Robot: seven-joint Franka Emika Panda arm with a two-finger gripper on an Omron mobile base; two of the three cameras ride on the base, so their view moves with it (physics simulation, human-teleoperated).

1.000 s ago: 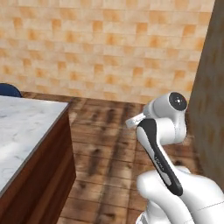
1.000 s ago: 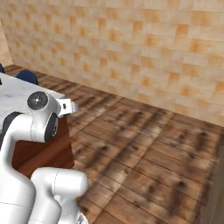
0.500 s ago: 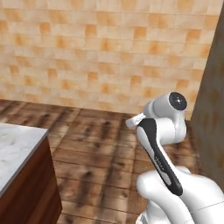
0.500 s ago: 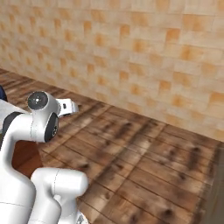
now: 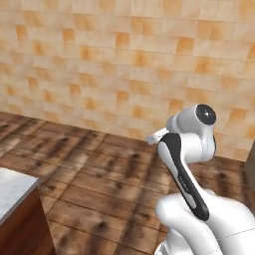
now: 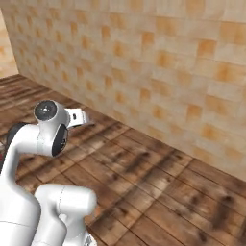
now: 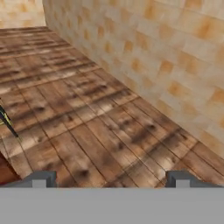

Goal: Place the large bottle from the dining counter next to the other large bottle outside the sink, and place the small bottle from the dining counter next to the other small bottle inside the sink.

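Neither bottle is in hand, and nothing here suggests either of the 2 placements is done; judging from that, the whole task looks left to do. What the cameras face is a tan tiled wall (image 5: 124,64) and a brown plank floor (image 5: 99,184), so the base seems to be between stops rather than at a work spot.

The only task thing on show is a corner of the counter (image 5: 12,187), white marble over reddish wood, at the lower left of the left base view. I cannot tell where the bottles or the sink are from here.

The arm (image 5: 191,169) is folded up tight over the base, at the lower right of the left base view and the lower left of the right base view (image 6: 41,144). Its upper joint sits high, with the hand tucked out in front of it and pointing forward and down toward the floor, not reaching at anything.

The gripper (image 7: 111,178) shows in the hand view as 2 grey fingertips (image 7: 41,178) at the bottom edge, standing wide apart with nothing but floor between them. A thin dark stick-like shape sits at the left edge of that view; too little shows to name it.
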